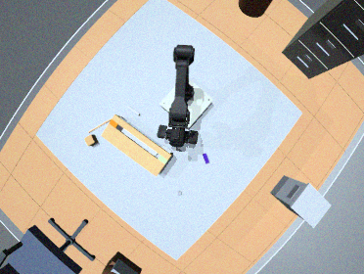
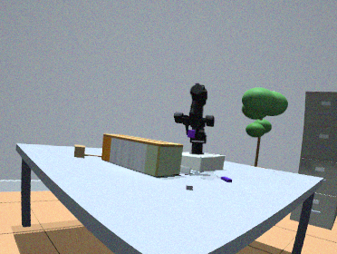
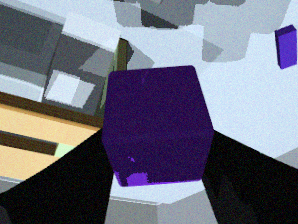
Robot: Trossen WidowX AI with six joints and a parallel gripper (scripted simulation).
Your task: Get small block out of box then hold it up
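The small purple block (image 2: 191, 133) (image 3: 157, 107) is between the gripper's fingers, raised above the table and outside the box. It is hidden under the arm in the top view. My gripper (image 3: 154, 134) is shut on it, with a dark finger against each side. The box (image 1: 128, 148) (image 2: 129, 153) (image 3: 30, 121) stands upright on the table (image 1: 220, 196) (image 2: 113, 200), with an orange end and a pale green end. The gripper is higher than the box top, just beyond the pale green end and a little to the side in the top view.
A flat purple piece (image 1: 205, 159) (image 2: 226, 180) (image 3: 286, 47) lies on the table right of the gripper. A tiny grey cube (image 1: 179, 193) (image 2: 189, 187) lies nearer the front. A wooden block (image 1: 91, 140) (image 2: 80, 151) with a thin stick is beside the orange end. A thin pale rod (image 1: 134, 111) lies behind the box.
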